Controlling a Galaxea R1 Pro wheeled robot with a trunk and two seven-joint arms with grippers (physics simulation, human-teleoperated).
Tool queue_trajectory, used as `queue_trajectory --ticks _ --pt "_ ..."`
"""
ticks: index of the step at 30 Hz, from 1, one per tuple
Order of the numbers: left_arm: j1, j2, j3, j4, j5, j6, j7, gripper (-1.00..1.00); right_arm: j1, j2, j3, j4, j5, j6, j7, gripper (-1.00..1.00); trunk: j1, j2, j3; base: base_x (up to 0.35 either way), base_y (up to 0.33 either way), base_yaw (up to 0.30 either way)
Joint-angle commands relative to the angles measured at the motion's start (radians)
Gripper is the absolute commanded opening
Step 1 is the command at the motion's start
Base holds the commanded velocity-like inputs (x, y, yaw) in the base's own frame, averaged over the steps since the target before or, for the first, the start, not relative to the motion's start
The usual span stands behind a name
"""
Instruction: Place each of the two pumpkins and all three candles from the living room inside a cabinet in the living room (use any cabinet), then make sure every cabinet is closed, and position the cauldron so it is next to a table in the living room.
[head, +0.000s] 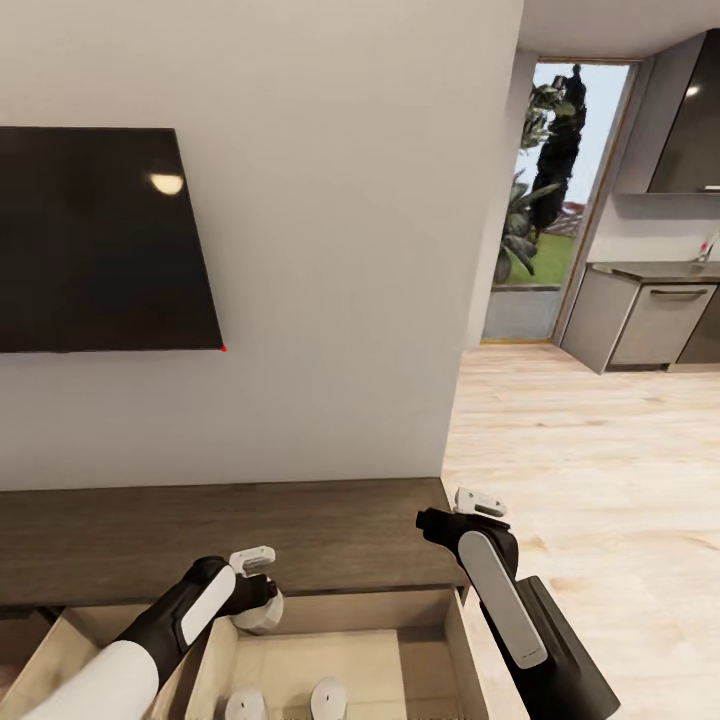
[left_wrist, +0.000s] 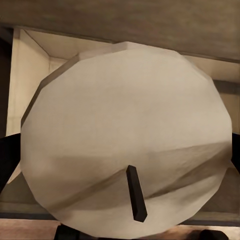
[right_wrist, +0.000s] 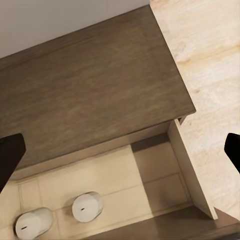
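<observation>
My left gripper (head: 262, 600) grips a candle (head: 258, 612) over the cabinet's (head: 200, 540) open drawer (head: 455, 640) (its wick faces my wrist camera). Two more candles (right_wrist: 87, 207) stand inside the drawer. My right gripper (head: 450, 515) hovers spread and empty above the cabinet's end.

Drawer (right_wrist: 165, 170) right half free; candles (right_wrist: 87, 206) left.

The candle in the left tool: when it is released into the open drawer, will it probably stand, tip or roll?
The candle looks short and wide, so it probably lands stably if released upright. Its side is round, so it may roll if it tips. Two candles already stand upright in the drawer, which suggests a flat enough base. The left tool seems closed on it.
</observation>
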Motion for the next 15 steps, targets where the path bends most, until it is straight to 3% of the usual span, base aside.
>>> queue_trajectory --ticks 1,8,15 --pt "-0.001 0.003 -0.005 -0.004 0.010 0.002 0.008 -1.00 -0.001 0.000 0.001 -0.001 -0.009 0.003 -0.010 1.00 0.000 -0.001 -0.001 -0.003 0.000 0.000" --pt "-0.001 0.013 -0.004 -0.069 0.014 0.003 0.005 -1.00 -0.001 0.000 0.002 0.001 -0.009 0.002 -0.010 1.00 0.000 -0.001 -0.001 -0.001 -0.014 0.000" --pt "-0.001 0.011 -0.009 -0.075 0.011 0.003 0.005 -1.00 -0.001 0.000 0.002 0.002 -0.009 0.001 -0.010 1.00 0.000 -0.001 -0.001 -0.086 -0.211 0.000"
